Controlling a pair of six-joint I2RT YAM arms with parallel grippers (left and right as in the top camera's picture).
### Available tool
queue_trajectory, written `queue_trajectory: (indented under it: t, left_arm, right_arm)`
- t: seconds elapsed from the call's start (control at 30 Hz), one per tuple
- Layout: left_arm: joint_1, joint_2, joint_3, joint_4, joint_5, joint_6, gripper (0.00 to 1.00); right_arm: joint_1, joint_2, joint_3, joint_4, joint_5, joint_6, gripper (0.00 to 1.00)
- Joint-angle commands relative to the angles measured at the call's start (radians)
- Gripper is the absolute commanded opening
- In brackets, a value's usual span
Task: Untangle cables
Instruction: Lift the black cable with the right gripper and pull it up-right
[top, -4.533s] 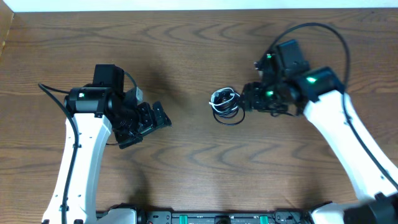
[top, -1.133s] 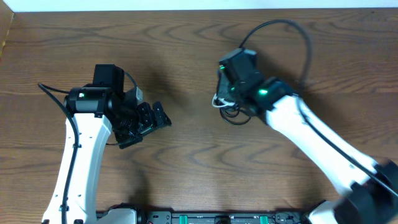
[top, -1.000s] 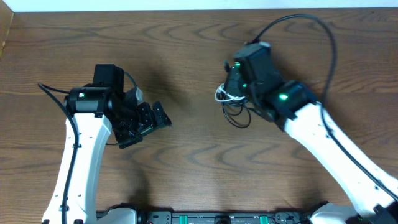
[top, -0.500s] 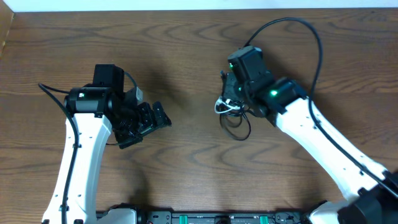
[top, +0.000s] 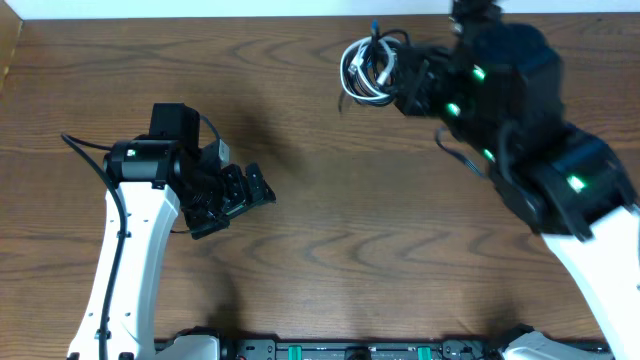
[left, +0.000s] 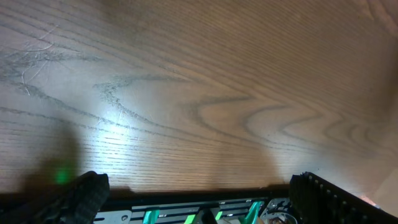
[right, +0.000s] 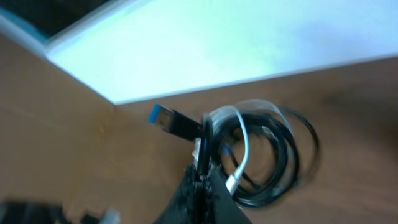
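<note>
The cables (top: 366, 70) form one small coil of black and white loops, lifted off the wooden table and hanging near its far edge. My right gripper (top: 398, 78) is shut on the coil's edge. In the right wrist view the gripper (right: 202, 175) pinches a black strand, and the coil (right: 273, 163) hangs beyond it. A white cable (right: 244, 146) loops through the coil, and a blue-tipped plug (right: 168, 121) sticks out to the left. My left gripper (top: 240, 203) hovers above the table at the left, open, far from the cables. In its wrist view the gripper (left: 196, 193) holds nothing, only bare wood between the fingers.
The table's far edge (top: 200, 18) borders a white surface. A black rail with green clips (top: 350, 352) runs along the near edge. A thick black cord (top: 75, 145) trails from the left arm.
My right arm has risen sharply with the coil, carrying it off the table and toward the far edge. The left arm has not moved.
</note>
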Motion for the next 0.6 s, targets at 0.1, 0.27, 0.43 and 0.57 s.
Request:
queue_trajectory:
  t: [0.1,0.27,0.43,0.57]
  left_arm:
    - [-0.002,0.0,0.012,-0.004,-0.006,0.002,0.98]
    - [-0.002,0.0,0.012,-0.004,-0.006,0.002,0.98]
    - [-0.002,0.0,0.012,-0.004,-0.006,0.002,0.98]
    - [-0.002,0.0,0.012,-0.004,-0.006,0.002,0.98]
  right_arm:
    - [0.035,0.141,-0.101,-0.145,0.167,0.064,0.02]
    - [0.017,0.19,-0.095,-0.053,0.055,0.097,0.01]
    - [-0.044,0.132,-0.003,0.003,-0.08,0.07,0.01]
    - [-0.05,0.082,0.006,0.008,-0.138,-0.114,0.01]
